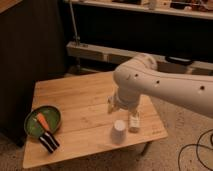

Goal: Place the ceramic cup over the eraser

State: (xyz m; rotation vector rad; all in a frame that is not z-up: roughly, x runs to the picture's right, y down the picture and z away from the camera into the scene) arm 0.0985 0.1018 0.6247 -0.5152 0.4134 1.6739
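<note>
While the robot's white, dimpled arm (165, 90) is reaching in from 3 o'clock over the light wooden table (75, 100), its two-finger gripper (112, 104) is hanging high above the boards at about 2 o'clock from the table's centre. It is released and grasping nothing. The fingers are partly lost in shadow under the bulky wrist, so they appear, rather than plainly show, to be pointing down at the tabletop.

The small plain white ceramic cup (119, 131) is standing alone near the front edge, at roughly 5 o'clock from the gripper and apart from it. Just beside the cup, at its 2 o'clock, a slim white labelled bottle (134, 121) is standing on the wood under the arm.

The small black rectangular eraser with white stripes (48, 141) is resting well apart from the cup, at 8 o'clock from the table's centre, near the front left corner. It is sitting just at the near rim of a round green plate (52, 115); whether the two are touching is unclear. An orange carrot (42, 121) is lying on the plate.
</note>
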